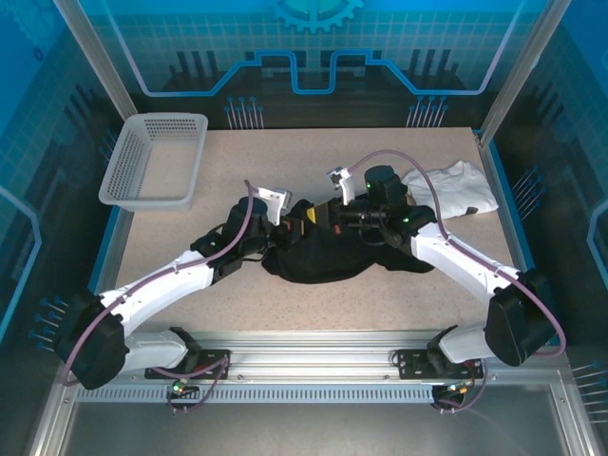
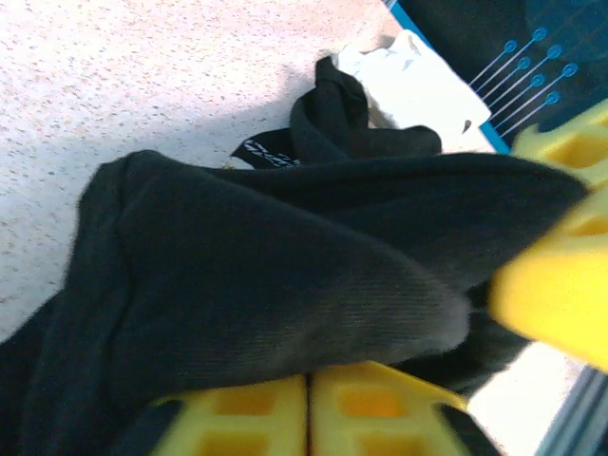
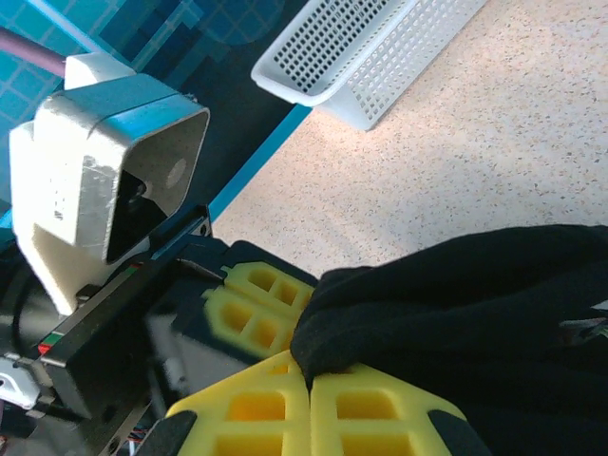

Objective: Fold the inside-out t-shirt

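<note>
1. The inside-out t-shirt (image 1: pixel 323 255) lies bunched in a dark heap near the middle of the surface (image 1: pixel 380 304), its upper edge lifted where both hands meet.
2. The left hand (image 2: pixel 309 385) is closed tight, its yellow fingers pinching a fold of the black cloth.
3. The right hand (image 3: pixel 310 378) is likewise closed on a black fold, and the two hands sit just beside each other at the heap's 11 o'clock side in the top view.
4. A small label shows on the cloth in the left wrist view.
5. A white garment (image 1: pixel 454 186) lies crumpled at 2 o'clock from the t-shirt, near it.
6. A pale mesh basket (image 1: pixel 154 161) stands at 10 o'clock, well apart.
</note>
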Controlling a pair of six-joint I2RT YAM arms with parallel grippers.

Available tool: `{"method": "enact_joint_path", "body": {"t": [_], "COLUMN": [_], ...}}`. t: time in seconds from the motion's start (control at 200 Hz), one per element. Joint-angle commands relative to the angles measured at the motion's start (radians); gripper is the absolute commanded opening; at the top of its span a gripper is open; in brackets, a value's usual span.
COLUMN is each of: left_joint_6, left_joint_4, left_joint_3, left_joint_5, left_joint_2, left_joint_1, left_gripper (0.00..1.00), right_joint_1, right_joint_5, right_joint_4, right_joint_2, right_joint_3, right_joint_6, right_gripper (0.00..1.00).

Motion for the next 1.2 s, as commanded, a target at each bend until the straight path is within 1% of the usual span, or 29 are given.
{"method": "enact_joint_path", "body": {"t": [0.0, 0.16, 0.36, 0.47, 0.54, 0.61, 0.73, 0.87, 0.98, 1.04, 1.1, 1.14, 1.195], "left_joint_6": [-0.012, -0.036, -0.048, -0.024, 0.000, 0.016, 0.014, -0.007, -0.018, -0.018, -0.013, -0.007, 0.003], "left_joint_4": [0.059, 0.057, 0.142, 0.163, 0.141, 0.104, 0.087, 0.047, 0.043, 0.054, 0.068, 0.066, 0.045], "left_joint_3": [-0.008, -0.108, -0.235, -0.256, -0.244, -0.223, -0.200, -0.150, -0.102, -0.074, -0.047, -0.029, -0.012], "left_joint_5": [-0.004, -0.002, 0.058, 0.087, 0.083, 0.053, 0.042, 0.012, 0.001, -0.008, 0.008, 0.018, 0.031], "left_joint_2": [-0.021, -0.106, -0.190, -0.221, -0.232, -0.241, -0.250, -0.239, -0.201, -0.166, -0.122, -0.091, -0.060], "left_joint_1": [0.021, 0.046, 0.050, 0.049, 0.049, 0.049, 0.046, 0.046, 0.045, 0.046, 0.045, 0.045, 0.046], "left_gripper": [0.00, 0.00, 0.00, 0.00, 0.14, 0.28, 0.43, 0.53, 0.57, 0.56, 0.49, 0.40, 0.24], "right_joint_1": [-0.041, -0.084, -0.084, -0.069, -0.052, -0.038, -0.031, -0.021, -0.010, -0.004, 0.000, -0.001, -0.003], "right_joint_5": [-0.004, 0.008, -0.011, -0.043, -0.052, -0.045, -0.030, -0.030, -0.032, -0.032, -0.027, -0.017, 0.007], "right_joint_4": [-0.030, -0.035, -0.006, -0.001, -0.012, -0.028, -0.032, -0.024, -0.020, -0.017, -0.018, -0.024, -0.041], "right_joint_2": [-0.069, -0.099, -0.083, -0.064, -0.053, -0.049, -0.051, -0.047, -0.038, -0.036, -0.039, -0.045, -0.060], "right_joint_3": [0.005, -0.001, 0.006, 0.014, 0.024, 0.028, 0.024, 0.023, 0.023, 0.023, 0.022, 0.022, 0.023], "right_joint_6": [-0.015, -0.018, -0.026, -0.045, -0.068, -0.093, -0.105, -0.112, -0.119, -0.121, -0.124, -0.128, -0.145], "right_gripper": [0.02, 0.00, 0.00, 0.00, 0.00, 0.00, 0.00, 0.00, 0.00, 0.00, 0.00, 0.00, 0.00]}}
